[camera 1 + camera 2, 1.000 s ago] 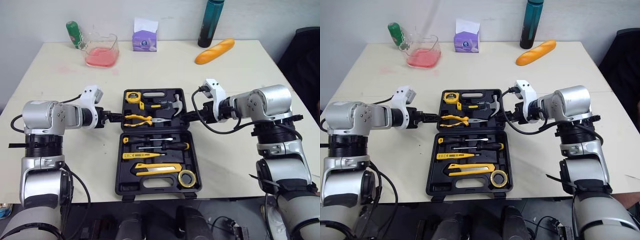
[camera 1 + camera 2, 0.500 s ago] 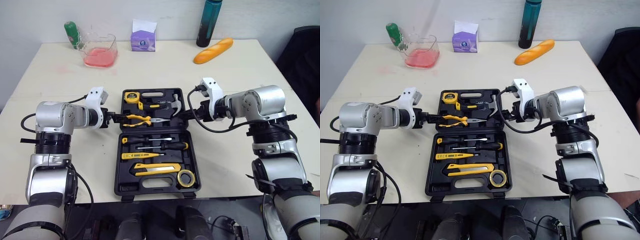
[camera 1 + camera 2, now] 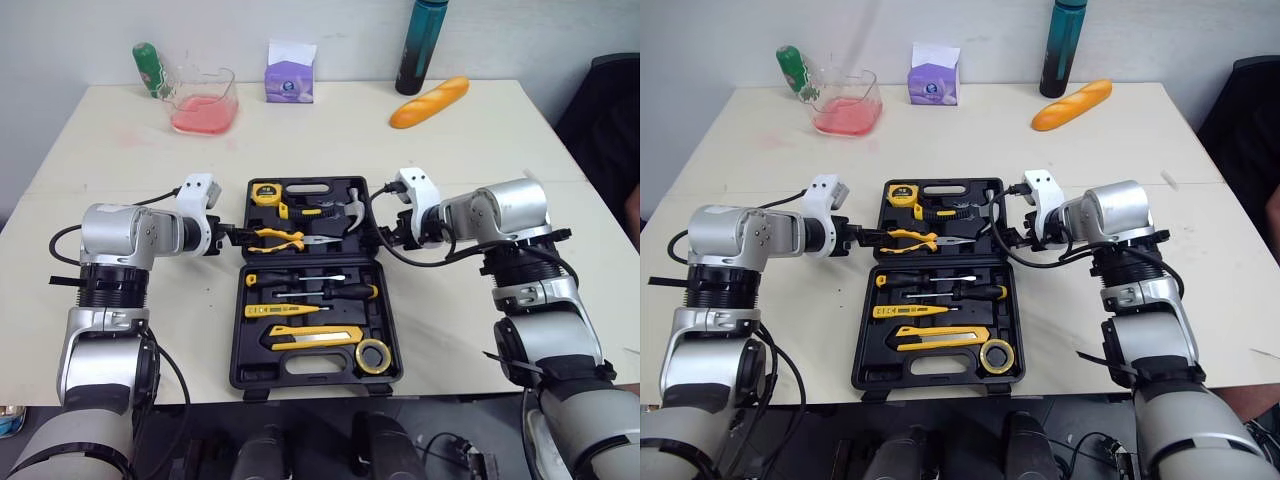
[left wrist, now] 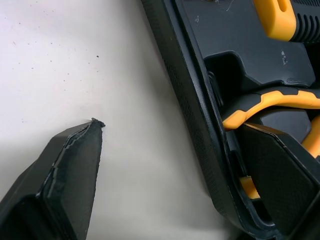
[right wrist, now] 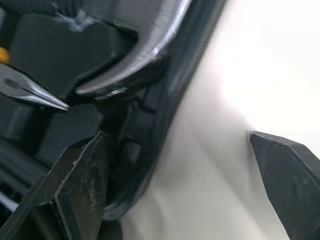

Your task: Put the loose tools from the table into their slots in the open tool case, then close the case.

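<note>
Open tool case [image 3: 237, 340] at mid worktop [image 3: 480, 150], tools [image 3: 285, 311] slotted. Left gripper [image 3: 232, 236] at its ten o'clock, right gripper [image 3: 385, 232] at two, both spread astride the far half's side walls. Uneven lifting could spill tools.

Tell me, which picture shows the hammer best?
The left eye view: the whole hammer lies in the case. The right eye view shows the same; the right wrist view sees part of its steel head.

No readable text, purple box [image 3: 289, 83] logo too small, green bottle [image 3: 150, 68] label illegible
</note>
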### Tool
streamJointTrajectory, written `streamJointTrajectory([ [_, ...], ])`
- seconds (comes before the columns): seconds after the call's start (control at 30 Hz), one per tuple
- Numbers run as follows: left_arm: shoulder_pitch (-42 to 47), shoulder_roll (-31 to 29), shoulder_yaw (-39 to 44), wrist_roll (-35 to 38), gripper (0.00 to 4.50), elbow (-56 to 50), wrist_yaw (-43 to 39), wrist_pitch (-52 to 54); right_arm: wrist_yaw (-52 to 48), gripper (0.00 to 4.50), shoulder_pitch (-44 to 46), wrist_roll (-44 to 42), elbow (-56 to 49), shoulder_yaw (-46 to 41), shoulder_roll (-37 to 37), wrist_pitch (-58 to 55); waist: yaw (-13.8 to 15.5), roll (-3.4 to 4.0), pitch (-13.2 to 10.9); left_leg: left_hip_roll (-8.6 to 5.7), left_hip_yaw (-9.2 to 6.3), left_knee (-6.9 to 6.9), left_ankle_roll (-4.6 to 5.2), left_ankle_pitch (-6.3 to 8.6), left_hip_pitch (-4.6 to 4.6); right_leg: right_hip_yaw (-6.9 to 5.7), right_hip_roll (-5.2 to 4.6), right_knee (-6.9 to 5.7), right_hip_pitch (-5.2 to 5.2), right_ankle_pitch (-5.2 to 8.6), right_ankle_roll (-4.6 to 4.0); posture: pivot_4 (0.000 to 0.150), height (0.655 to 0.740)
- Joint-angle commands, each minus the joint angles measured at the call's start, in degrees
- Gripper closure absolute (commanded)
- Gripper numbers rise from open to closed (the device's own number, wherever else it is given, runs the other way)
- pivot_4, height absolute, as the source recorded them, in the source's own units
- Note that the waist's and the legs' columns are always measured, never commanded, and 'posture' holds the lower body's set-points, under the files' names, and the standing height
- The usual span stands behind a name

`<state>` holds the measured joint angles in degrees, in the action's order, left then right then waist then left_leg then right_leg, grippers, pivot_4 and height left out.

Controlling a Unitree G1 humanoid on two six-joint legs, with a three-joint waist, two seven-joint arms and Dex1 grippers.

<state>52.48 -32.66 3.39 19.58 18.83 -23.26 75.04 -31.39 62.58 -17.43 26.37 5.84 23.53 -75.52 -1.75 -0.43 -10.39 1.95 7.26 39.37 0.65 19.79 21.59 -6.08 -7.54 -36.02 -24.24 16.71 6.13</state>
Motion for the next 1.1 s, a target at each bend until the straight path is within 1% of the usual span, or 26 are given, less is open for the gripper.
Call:
streamJointTrajectory([
  [0.03,0.74,0.26,-0.35,-0.5,0.26,-0.71,-0.35,-0.56,1.22,1.42,1.84,0.03,1.56,-2.04,-0.92,-1.14,0.01,0.0,0.0,0.0,0.0,0.0,0.0,0.0,0.0,0.0,0.0,0.0,0.0,0.0,0.0,0.15,0.74],
  [0.07,0.82,0.53,-0.59,-0.48,0.52,-0.61,-0.48,-0.63,1.65,1.81,2.17,-0.02,2.35,-2.66,-1.19,-1.57,0.03,0.0,0.0,0.0,0.0,0.0,0.0,0.0,0.0,0.0,0.0,0.0,0.0,0.0,0.0,0.15,0.74],
  [0.1,0.72,0.75,-1.25,-0.46,0.81,-0.7,-0.86,-0.57,1.78,2.37,2.33,0.02,2.93,-2.7,-1.47,-2.06,0.08,0.0,0.0,-0.01,0.0,0.0,0.01,-0.01,0.0,0.0,-0.01,0.0,0.0,0.0,0.0,0.15,0.74],
  [0.23,-0.01,1.41,-2.17,-0.35,2.54,-1.27,-1.41,-0.24,3.01,4.25,2.31,0.13,3.91,-3.6,-2.77,-2.65,0.0,-0.12,0.08,-0.06,-0.03,0.0,0.04,-0.03,0.0,0.02,-0.04,0.0,0.01,-0.01,0.02,0.15,0.74],
  [0.27,-0.23,1.5,-2.18,-0.36,3.05,-1.48,-1.44,-0.2,3.89,4.5,2.2,0.08,3.91,-4.56,-3.31,-2.71,-0.02,-0.14,0.09,-0.05,-0.03,-0.02,0.04,-0.03,-0.01,0.03,-0.04,0.0,0.02,-0.01,0.02,0.15,0.74],
  [0.33,-0.35,2.01,-1.15,-0.48,3.93,-1.43,-0.74,-0.3,5.35,4.5,1.88,-0.05,3.47,-6.24,-4.23,-2.76,-0.02,-0.12,0.11,-0.05,-0.02,-0.02,0.03,-0.04,-0.03,0.04,-0.04,-0.01,0.02,-0.01,0.02,0.15,0.74],
  [0.37,-0.35,2.22,-0.67,-0.41,4.11,-1.35,-0.5,-0.38,6.5,4.5,1.66,-0.12,3.12,-7.64,-4.91,-2.47,-0.03,-0.12,0.11,-0.05,-0.02,-0.03,0.01,-0.06,-0.08,0.06,-0.04,-0.06,0.04,-0.01,0.02,0.15,0.74],
  [0.43,0.28,3.36,1.8,-0.58,4.12,-0.5,1.56,-1.23,8.4,4.5,1.27,-0.66,2.02,-10.64,-6.31,-1.02,-0.02,-0.12,0.11,-0.03,-0.04,-0.07,-0.05,-0.18,-0.12,0.07,-0.04,-0.09,0.06,-0.02,0.01,0.15,0.74],
  [0.57,0.67,4.48,4.82,0.51,4.19,-1.79,2.12,-3.33,9.28,4.5,-0.04,-3.01,-3.07,-15.14,-8.7,0.51,-0.02,-0.12,0.11,0.07,-0.07,-0.1,-0.1,-0.29,-0.15,0.1,-0.05,-0.21,0.04,-0.03,-0.01,0.15,0.74],
  [0.67,0.54,5.34,6.52,0.38,4.2,-2.77,3.22,-6.86,9.91,4.5,-1.58,-3.55,-5.99,-17.31,-10.02,5.3,-0.04,-0.13,0.11,0.03,-0.05,-0.16,-0.1,-0.3,-0.03,0.13,-0.07,-0.23,-0.11,-0.03,-0.01,0.15,0.74],
  [0.7,0.02,5.72,7.32,0.34,4.23,-3.72,3.62,-9.47,10.19,4.5,-2.53,-3.37,-7.45,-17.5,-10.37,7.22,-0.07,-0.12,0.11,-0.05,-0.04,-0.17,-0.1,-0.3,0.09,0.13,-0.06,-0.21,-0.25,-0.03,-0.01,0.15,0.74],
  [0.77,-1.06,6.22,9.01,0.01,4.23,-5.97,5.5,-12.12,9.1,4.5,-5.81,-2.95,-11.58,-16.83,-10.8,14.25,-0.18,-0.12,0.1,-0.08,-0.03,-0.21,-0.1,-0.3,0.24,0.12,-0.04,-0.17,-0.41,-0.03,-0.01,0.15,0.74],
  [0.8,-2.14,6.6,9.9,-0.84,4.23,-7.29,7.05,-15.77,9.44,4.5,-7.62,-2.59,-13.47,-17.21,-11.49,19.16,-0.2,-0.12,0.1,-0.08,-0.08,-0.23,-0.1,-0.3,0.35,0.07,-0.03,-0.13,-0.48,-0.03,-0.01,0.15,0.74],
  [0.83,-3.27,6.55,9.89,-1.2,4.24,-8.46,7.12,-17.99,9.78,4.5,-8.79,-3.05,-14.47,-18.09,-12.18,21.56,-0.26,-0.12,0.1,-0.09,-0.09,-0.23,-0.1,-0.3,0.52,0.05,-0.02,-0.09,-0.64,-0.04,0.0,0.15,0.74],
  [0.87,-4.68,7.54,11.15,-1.48,4.25,-9.7,8.21,-22.69,9.37,4.5,-10.92,-1.44,-15.49,-16.85,-11.67,26.8,-0.36,-0.12,0.1,-0.13,-0.06,-0.22,-0.1,-0.31,0.66,0.07,-0.03,-0.13,-0.82,-0.04,0.01,0.15,0.74],
  [0.93,-6.84,8.7,12.63,-1.36,4.27,-11.29,9.24,-27.82,7.65,4.5,-14.48,1.08,-16.47,-14.21,-10.43,34.92,-0.28,-0.13,0.1,-0.16,-0.03,-0.22,-0.09,-0.31,0.85,0.05,-0.04,-0.13,-1.02,-0.05,0.02,0.15,0.74],
  [0.97,-8.19,8.96,12.79,-1.9,4.27,-12.01,9.32,-32.01,7.11,4.5,-16.43,3.25,-16.22,-12.65,-9.67,41.17,-0.27,-0.13,0.1,-0.17,-0.04,-0.25,-0.09,-0.31,0.89,0.04,-0.04,-0.09,-1.05,-0.05,0.02,0.15,0.74],
  [1.03,-10.56,8.24,11.58,-3.03,4.34,-13.25,8.66,-35.71,5.5,4.5,-19.26,6.4,-15.18,-9.98,-8.17,50.5,-0.34,-0.13,0.1,-0.18,-0.03,-0.26,-0.09,-0.31,0.93,0.01,-0.03,-0.06,-1.08,-0.05,0.02,0.15,0.74],
  [1.07,-11.94,7.87,10.98,-3.49,4.36,-13.81,8.51,-36.76,4.84,4.5,-20.88,9.03,-14.07,-8.27,-7.13,58.87,-0.38,-0.14,0.09,-0.18,-0.02,-0.26,-0.08,-0.31,0.95,0.01,-0.04,-0.04,-1.1,-0.05,0.03,0.15,0.74],
  [1.1,-14.02,7.43,10.31,-4.86,4.38,-14.63,8.59,-40.27,4.08,4.5,-23.25,14.08,-12.78,-4.63,-4.44,71.72,-0.37,-0.14,0.09,-0.18,-0.02,-0.25,-0.08,-0.31,0.96,0.01,-0.04,-0.04,-1.1,-0.06,0.03,0.15,0.74],
])
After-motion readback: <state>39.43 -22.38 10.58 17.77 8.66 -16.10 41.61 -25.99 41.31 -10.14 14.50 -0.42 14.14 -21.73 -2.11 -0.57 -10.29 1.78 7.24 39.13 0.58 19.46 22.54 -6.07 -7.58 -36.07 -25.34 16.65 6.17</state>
